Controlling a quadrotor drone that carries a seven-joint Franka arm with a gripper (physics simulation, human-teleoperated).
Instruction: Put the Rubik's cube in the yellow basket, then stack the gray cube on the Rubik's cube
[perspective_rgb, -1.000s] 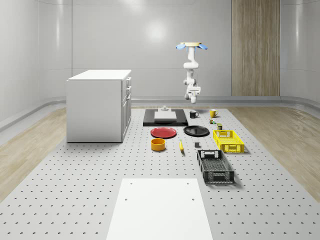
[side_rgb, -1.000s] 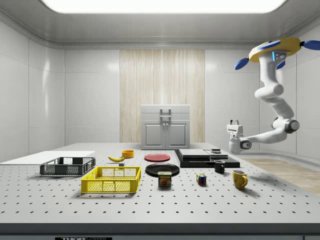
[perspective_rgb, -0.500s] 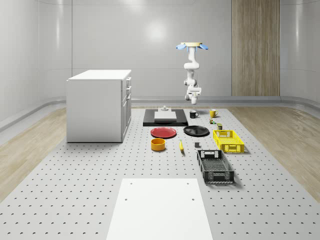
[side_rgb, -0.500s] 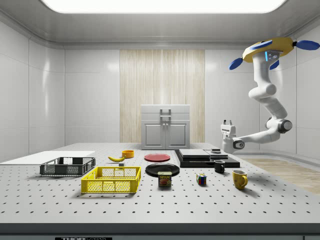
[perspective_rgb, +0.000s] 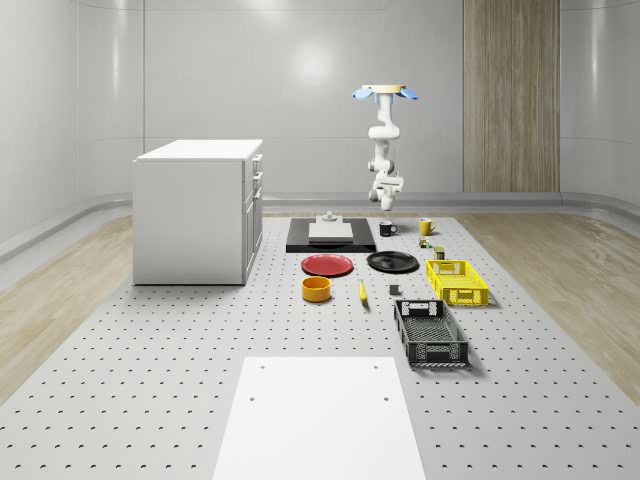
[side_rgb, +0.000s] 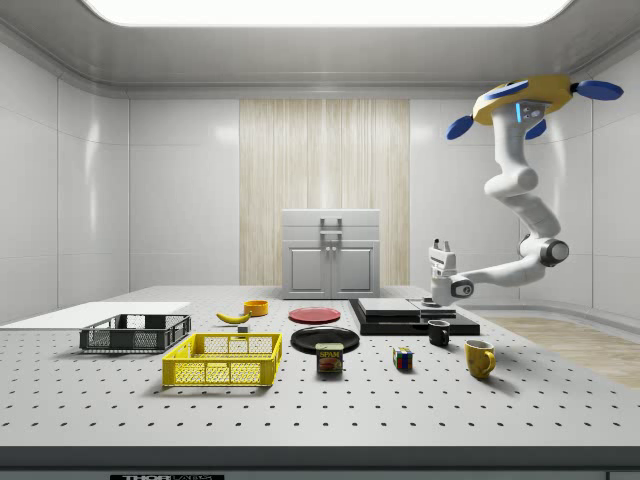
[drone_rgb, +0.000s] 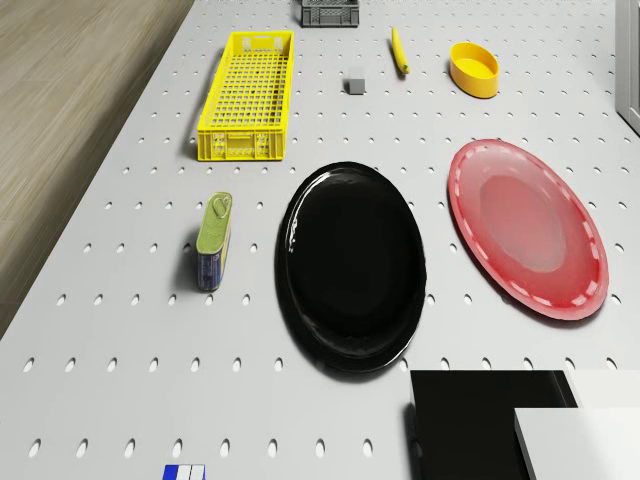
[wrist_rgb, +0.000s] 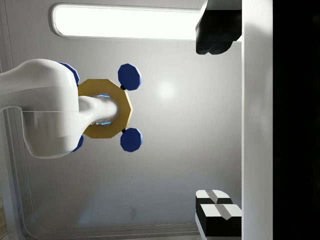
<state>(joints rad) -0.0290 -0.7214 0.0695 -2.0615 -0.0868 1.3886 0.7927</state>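
Observation:
The Rubik's cube (side_rgb: 403, 359) (perspective_rgb: 425, 241) sits on the table between a tin can and a yellow mug; its edge shows in the drone view (drone_rgb: 184, 472). The yellow basket (side_rgb: 223, 360) (perspective_rgb: 457, 281) (drone_rgb: 248, 95) stands farther along the table. A small gray cube (drone_rgb: 355, 86) (perspective_rgb: 394, 291) lies beside the basket. The drone (side_rgb: 525, 97) (perspective_rgb: 385, 92) hovers high over the table's far end. Its arm bends down and forward, and my gripper (side_rgb: 438, 245) (perspective_rgb: 388, 190) (wrist_rgb: 217, 120) points up at the ceiling, open and holding nothing, above the black platform's edge.
On the table are a black platform (side_rgb: 410, 318) with a white slab, a black mug (side_rgb: 439, 333), yellow mug (side_rgb: 479, 358), tin can (drone_rgb: 213, 240), black plate (drone_rgb: 350, 265), red plate (drone_rgb: 530, 230), bowl (drone_rgb: 474, 68), banana (drone_rgb: 399, 50) and dark crate (perspective_rgb: 430, 333). A white cabinet (perspective_rgb: 200, 210) stands at the whole-scene view's left.
The drone and arm have drifted toward the side view's left, carrying the upturned gripper from beyond the platform to above its edge. The gripper stays open. Nothing on the table has moved.

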